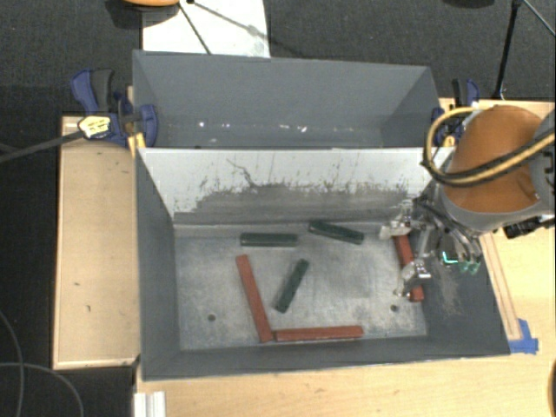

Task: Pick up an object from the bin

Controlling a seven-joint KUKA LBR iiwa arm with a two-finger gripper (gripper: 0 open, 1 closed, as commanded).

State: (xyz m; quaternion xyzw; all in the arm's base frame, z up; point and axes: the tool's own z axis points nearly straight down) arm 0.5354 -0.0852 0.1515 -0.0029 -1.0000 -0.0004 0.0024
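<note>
Grey metal formed the scratched bin [287,102]. At its right side the hand [413,269] was positioned over a short red-brown stick [405,252] lying near the right wall. Whether the hand was clenched or released could not be told. A dark green stick [291,286] lay mid-floor.

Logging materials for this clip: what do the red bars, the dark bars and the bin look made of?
Red bars: matte reddish-brown, straight-edged; perhaps painted wood or plastic. Dark bars: dull dark green, same shape; probably alike. Bin: bare grey metal, scratched and scuffed on its back wall.
</note>
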